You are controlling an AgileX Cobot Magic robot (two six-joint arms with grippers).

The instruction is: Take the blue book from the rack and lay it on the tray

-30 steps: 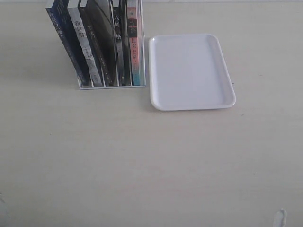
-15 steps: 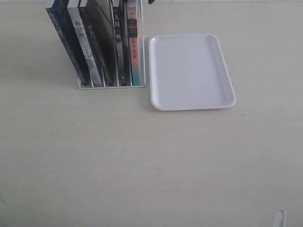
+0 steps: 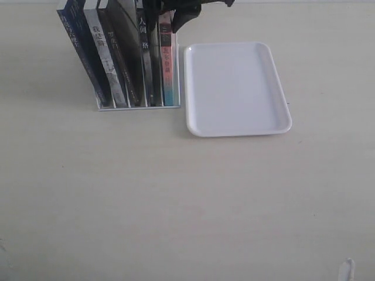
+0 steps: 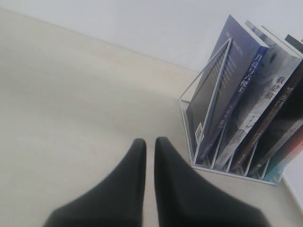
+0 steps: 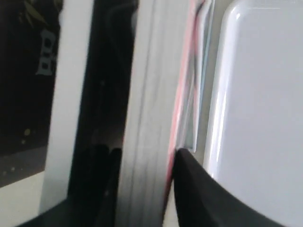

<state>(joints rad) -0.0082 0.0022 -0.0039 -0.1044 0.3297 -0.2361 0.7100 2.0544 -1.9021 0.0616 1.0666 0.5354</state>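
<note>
The blue book [image 3: 79,52] stands leaning at the left end of the white wire rack [image 3: 137,108]; in the left wrist view the blue book [image 4: 236,90] sits behind the rack's [image 4: 214,94] end wire. The white tray [image 3: 237,88] lies right of the rack. My right gripper [image 3: 164,16] reaches in from the far edge, over the rack's right end. It is open, with its fingers on either side of the pale book with the pink-teal spine [image 5: 151,94], not the blue one. My left gripper [image 4: 150,142] is shut and holds nothing, over bare table short of the rack.
Between the blue book and the pale one stand a grey-white-spined book [image 3: 105,58] and black-spined books [image 3: 146,58]. The tray's rim [image 5: 215,123] runs close beside the right finger [image 5: 199,189]. Pale tabletop [image 3: 187,199] spreads in front of rack and tray.
My right gripper has come into the exterior view from the far edge and now sits over the right end of the rack. Books, rack and tray have not moved.
</note>
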